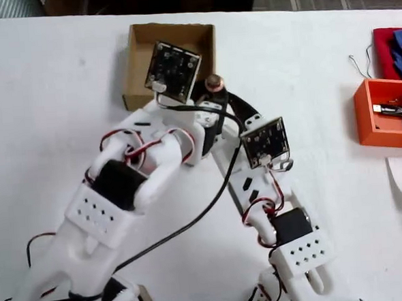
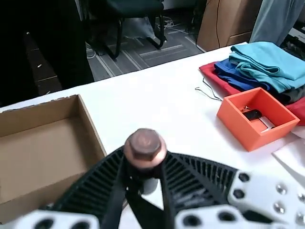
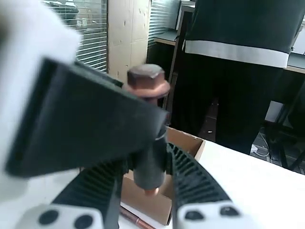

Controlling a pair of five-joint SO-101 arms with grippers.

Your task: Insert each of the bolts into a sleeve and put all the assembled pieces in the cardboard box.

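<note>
Here, just beside the cardboard box [image 1: 136, 66], both arms share one piece.
At the box's corner nearest the arms, the right gripper [image 3: 149, 164] is clamped around the dark sleeve [image 3: 148, 179]; the left gripper [image 2: 143, 179] pinches the copper bolt [image 2: 144, 144] under its head, shank tip poking through the sleeve. Both pieces look rigid, smooth and small, likely slippery: best held squarely across the sleeve's middle, head left free.
</note>
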